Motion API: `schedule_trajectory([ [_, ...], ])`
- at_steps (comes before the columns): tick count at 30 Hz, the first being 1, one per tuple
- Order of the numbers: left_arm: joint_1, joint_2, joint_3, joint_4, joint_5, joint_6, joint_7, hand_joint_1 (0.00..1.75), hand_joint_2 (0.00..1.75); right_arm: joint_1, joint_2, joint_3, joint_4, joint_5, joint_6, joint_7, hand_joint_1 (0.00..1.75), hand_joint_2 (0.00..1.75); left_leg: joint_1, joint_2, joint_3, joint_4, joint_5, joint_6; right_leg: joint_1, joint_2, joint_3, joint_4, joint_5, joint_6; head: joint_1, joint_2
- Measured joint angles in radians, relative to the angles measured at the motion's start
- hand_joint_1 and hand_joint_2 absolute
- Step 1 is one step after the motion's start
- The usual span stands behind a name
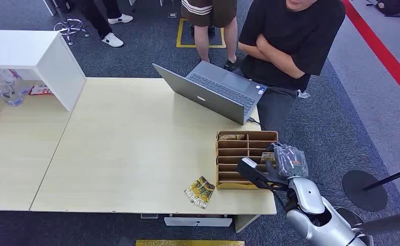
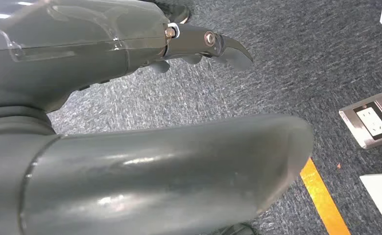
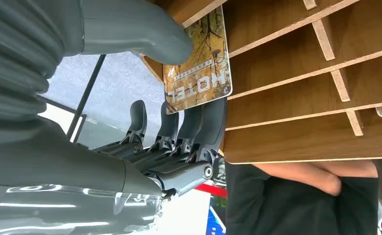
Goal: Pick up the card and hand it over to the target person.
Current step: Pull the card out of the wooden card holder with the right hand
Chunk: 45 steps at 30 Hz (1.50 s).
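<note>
Right hand (image 3: 130, 112) at the wooden card rack (image 1: 246, 159), seen from the head view and from the right wrist view. The hand grips the card (image 3: 197, 61): the thick thumb lies across one face and the dark fingers (image 3: 199, 122) press against the opposite face, so the card is pinched flat between them. The card bears a yellow-brown tree pattern and the word HOTEL. It sits just at the open mouth of a rack compartment, touching or nearly touching the divider edge; whether it is fully clear of the slot cannot be told. The pinch on the flat faces, rather than the edges, suits a thin stiff card that must slide out along the slot walls.

The rack stands near the worktop (image 1: 136, 148) corner closest to the hand, within short reach. Loose cards (image 1: 199, 192) lie on the worktop just beside the rack, on the far side from the fingers. An open laptop (image 1: 216, 92) stands beyond the rack, and a person (image 1: 290, 41) with folded arms stands behind it, the likely receiver.

Left hand (image 2: 130, 122) hangs over carpet, its fingers (image 2: 218, 46) slack, apart and holding nothing.

Judged step: withdrawal of the card, handover not yet done.
</note>
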Motion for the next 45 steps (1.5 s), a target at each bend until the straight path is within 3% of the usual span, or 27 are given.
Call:
schedule_trajectory([
  [15,0.001,0.000,0.002,0.002,0.000,0.001,-0.001,0.00,0.00,-0.003,0.003,0.003,-0.004,-0.001,0.004,-0.001,1.09,1.75,0.000,0.000,0.000,0.000,0.000,0.000,0.000,0.000,0.000,0.000,0.000,0.000,0.000,0.000],
  [36,0.003,0.000,0.003,0.001,-0.004,0.002,0.002,0.00,0.00,0.002,0.007,0.012,0.014,-0.014,0.015,0.000,1.43,1.75,0.000,0.000,0.001,-0.001,0.001,0.000,0.000,0.000,0.001,-0.001,0.001,0.000,0.000,0.000],
  [45,0.003,0.000,0.008,0.001,-0.004,0.001,-0.004,0.00,0.00,-0.017,-0.034,0.027,-0.092,0.052,0.053,-0.007,1.53,1.75,0.000,0.000,0.000,0.000,0.000,0.000,0.000,0.000,0.000,0.000,0.001,0.000,0.000,0.000],
])
